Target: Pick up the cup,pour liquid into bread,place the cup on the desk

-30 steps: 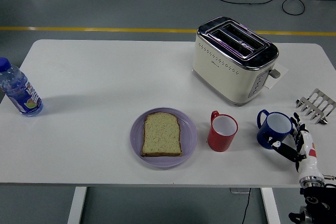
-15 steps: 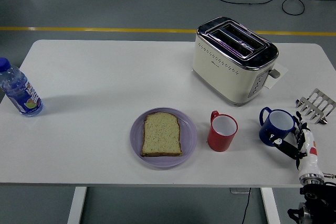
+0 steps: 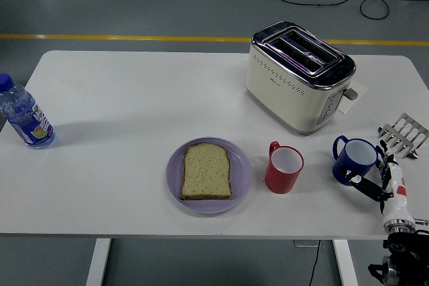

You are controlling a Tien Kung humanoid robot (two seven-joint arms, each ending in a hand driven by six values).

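One blue cup [image 3: 355,160] touches the right hand [image 3: 383,182].

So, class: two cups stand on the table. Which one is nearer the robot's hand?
The blue cup, at the table's right end, right beside the right hand. The red cup stands farther left, next to the purple plate.

A blue cup [image 3: 356,160] is gripped by the right hand [image 3: 383,179] near the table's [image 3: 120,98] right edge. A red cup [image 3: 284,168] stands beside a purple plate [image 3: 208,175] with bread [image 3: 207,171] near the front edge. A toaster [image 3: 299,76] stands behind, a bottle [image 3: 24,116] at the left edge, a rack [image 3: 403,134] at the right edge.
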